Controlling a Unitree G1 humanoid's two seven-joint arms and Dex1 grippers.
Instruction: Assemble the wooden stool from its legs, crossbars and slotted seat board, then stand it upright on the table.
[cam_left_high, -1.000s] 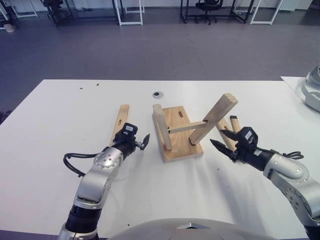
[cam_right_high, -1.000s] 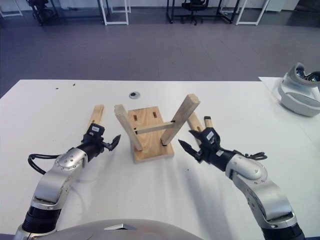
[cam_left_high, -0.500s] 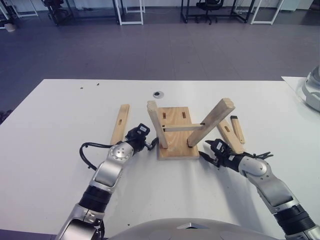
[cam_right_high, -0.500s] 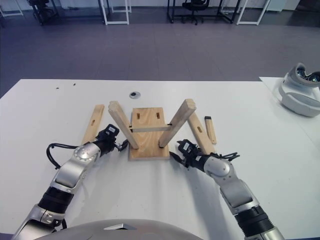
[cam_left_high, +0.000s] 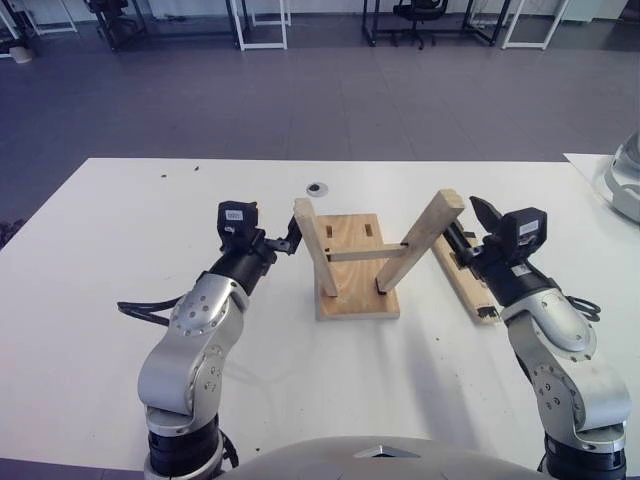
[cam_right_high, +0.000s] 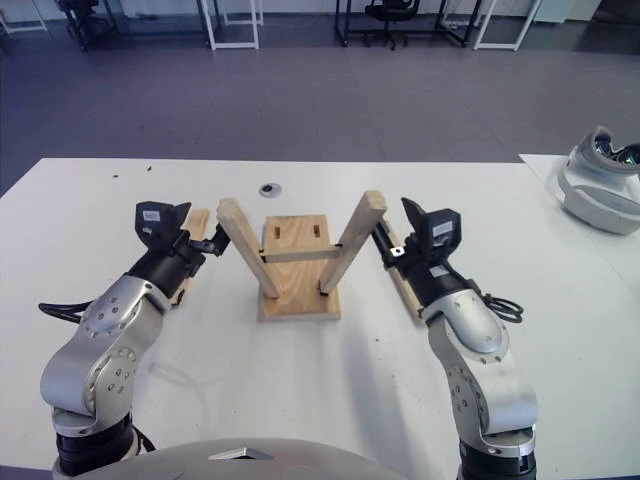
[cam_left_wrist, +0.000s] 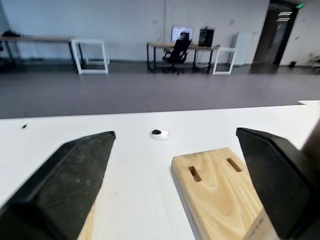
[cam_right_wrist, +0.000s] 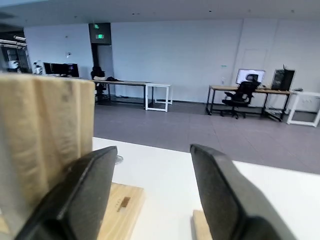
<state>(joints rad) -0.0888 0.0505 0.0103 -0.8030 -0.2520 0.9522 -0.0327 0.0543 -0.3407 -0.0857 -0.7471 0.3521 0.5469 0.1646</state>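
Left end effector (cam_left_high: 285, 243) and right end effector (cam_left_high: 465, 228) higher now, beside the stool (cam_left_high: 356, 290)

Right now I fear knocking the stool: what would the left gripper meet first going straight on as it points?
Most likely nothing: the open left gripper points past the stool's left leg, which is beside its right finger.

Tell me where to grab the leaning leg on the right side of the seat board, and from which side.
Grip the right leg by its upper part, above the crossbar, coming from its outer side, the robot's right. It stands slanted in the seat board, top leaning outward, and the crossbar takes its inner face. The open right gripper is beside that top end.
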